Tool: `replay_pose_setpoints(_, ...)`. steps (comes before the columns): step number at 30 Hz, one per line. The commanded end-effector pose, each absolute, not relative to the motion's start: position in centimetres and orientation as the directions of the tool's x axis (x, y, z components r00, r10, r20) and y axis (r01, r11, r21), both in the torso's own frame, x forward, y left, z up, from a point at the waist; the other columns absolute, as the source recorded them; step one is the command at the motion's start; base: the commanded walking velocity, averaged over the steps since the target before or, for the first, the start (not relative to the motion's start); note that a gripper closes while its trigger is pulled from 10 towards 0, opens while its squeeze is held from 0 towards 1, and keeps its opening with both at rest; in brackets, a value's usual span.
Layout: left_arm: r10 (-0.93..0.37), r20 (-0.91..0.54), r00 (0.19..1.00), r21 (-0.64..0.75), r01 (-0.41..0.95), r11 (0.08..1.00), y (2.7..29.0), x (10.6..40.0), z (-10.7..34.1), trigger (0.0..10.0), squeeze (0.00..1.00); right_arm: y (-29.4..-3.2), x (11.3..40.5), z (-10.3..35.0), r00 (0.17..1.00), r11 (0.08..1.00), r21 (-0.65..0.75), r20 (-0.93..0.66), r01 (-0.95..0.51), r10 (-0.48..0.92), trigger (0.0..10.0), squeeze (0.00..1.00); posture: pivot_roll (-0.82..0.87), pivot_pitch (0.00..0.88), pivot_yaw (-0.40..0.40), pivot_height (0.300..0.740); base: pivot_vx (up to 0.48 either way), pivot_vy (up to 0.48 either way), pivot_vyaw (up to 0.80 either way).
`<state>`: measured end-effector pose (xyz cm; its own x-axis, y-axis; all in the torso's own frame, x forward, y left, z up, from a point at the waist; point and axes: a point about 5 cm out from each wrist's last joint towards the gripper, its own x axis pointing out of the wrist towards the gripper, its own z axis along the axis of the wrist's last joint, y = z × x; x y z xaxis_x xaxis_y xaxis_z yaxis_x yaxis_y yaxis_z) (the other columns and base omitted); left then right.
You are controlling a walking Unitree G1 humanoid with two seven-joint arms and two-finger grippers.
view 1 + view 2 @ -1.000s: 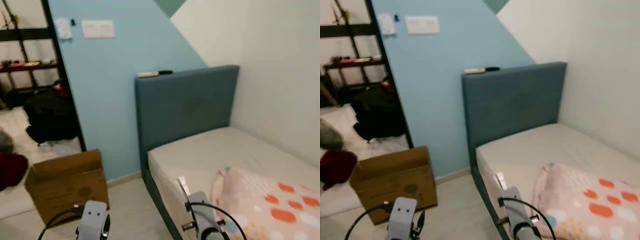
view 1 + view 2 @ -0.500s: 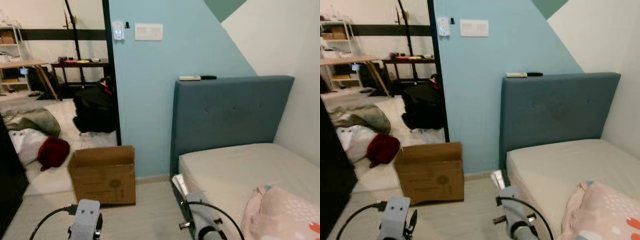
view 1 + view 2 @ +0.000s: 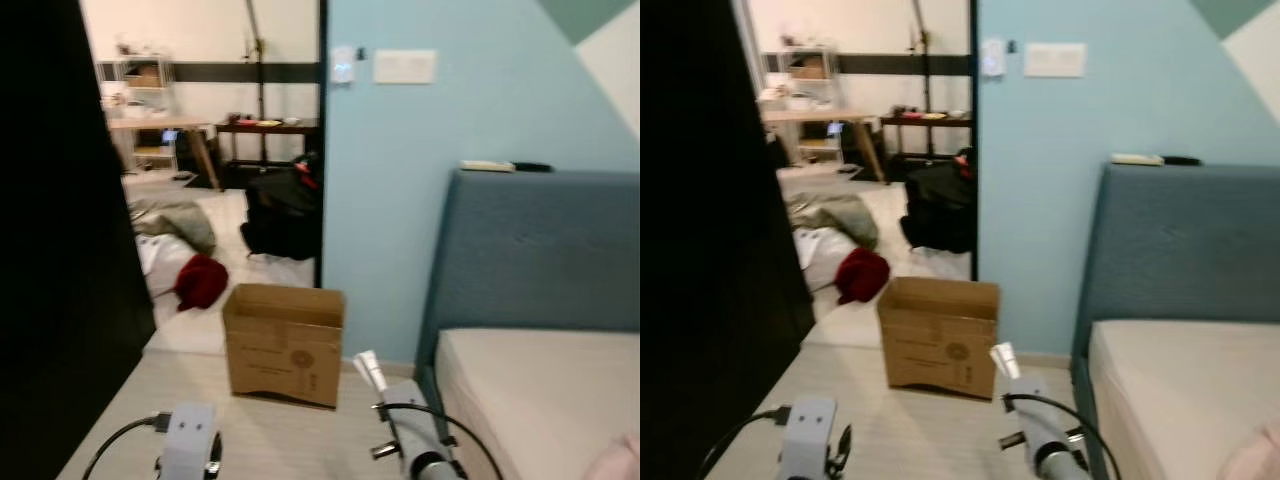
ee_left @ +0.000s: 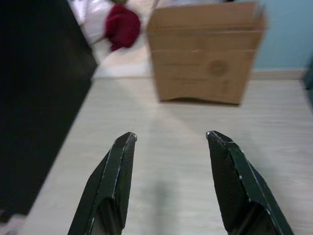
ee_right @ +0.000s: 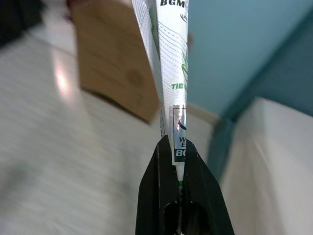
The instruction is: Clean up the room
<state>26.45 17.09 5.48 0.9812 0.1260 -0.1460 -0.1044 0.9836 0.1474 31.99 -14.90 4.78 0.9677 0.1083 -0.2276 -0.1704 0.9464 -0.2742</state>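
Carrying a flat printed packet [image 5: 172,73] clamped in the right gripper [image 5: 176,152], I am facing the cardboard box [image 3: 285,343] for disposal, left gripper [image 4: 171,147] spread empty.

silver arms (black cables looping), long black fingers [image 4: 110,186].

The pale wood-look plank floor [image 3: 270,435] carries an open brown cardboard box [image 3: 285,343], which stands upright just beside the foot of the light blue wall and near the corner of the bed. The bed's bare cream mattress [image 3: 545,400] sits against a blue-grey upholstered headboard [image 3: 540,250], and on the headboard's top edge lie a flat white object [image 3: 487,166] and a slim black one [image 3: 531,167], end to end. Through the doorway, the lighter floor holds a crumpled dark red cloth [image 3: 201,281], a grey-green heap of fabric [image 3: 178,218] and a black bag [image 3: 283,212].
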Motion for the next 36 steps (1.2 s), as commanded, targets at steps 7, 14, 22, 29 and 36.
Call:
replay_pose_setpoints(7,0.113,-0.144,0.983,0.139,-0.093,0.986,16.6,26.8,5.8,10.0,0.00,-15.3,31.6,3.8,0.958,0.954,-0.263,-0.281,-0.141,0.064,10.0,0.00,-0.02,0.027,-0.055,0.740,0.000,0.000,0.31)
replay_pose_setpoints(14,0.115,-0.140,0.983,0.116,-0.099,0.988,16.6,27.2,6.4,10.0,0.00,-15.6,31.4,3.5,0.957,0.966,-0.239,-0.289,-0.096,0.024,10.0,0.00,-0.02,0.033,-0.049,0.740,0.000,0.000,0.00)
replay_pose_setpoints(22,0.132,-0.133,0.982,0.133,-0.114,0.985,16.9,27.4,6.6,10.0,0.00,-15.6,31.4,3.5,0.957,0.970,-0.228,-0.288,-0.088,0.019,10.0,0.00,-0.02,0.038,-0.042,0.740,0.000,0.000,0.00)
replay_pose_setpoints(29,0.143,-0.121,0.982,0.129,-0.127,0.983,17.1,27.4,6.8,10.0,0.00,-15.5,31.3,3.4,0.956,0.973,-0.216,-0.292,-0.085,0.019,10.0,0.00,-0.02,0.040,-0.042,0.740,0.086,0.000,0.00)
replay_pose_setpoints(36,0.144,-0.117,0.983,0.125,-0.130,0.984,17.2,27.4,7.0,10.0,0.00,-15.4,31.3,3.4,0.956,0.974,-0.207,-0.292,-0.087,0.023,10.0,0.00,-0.02,0.043,-0.042,0.740,0.368,0.000,0.00)
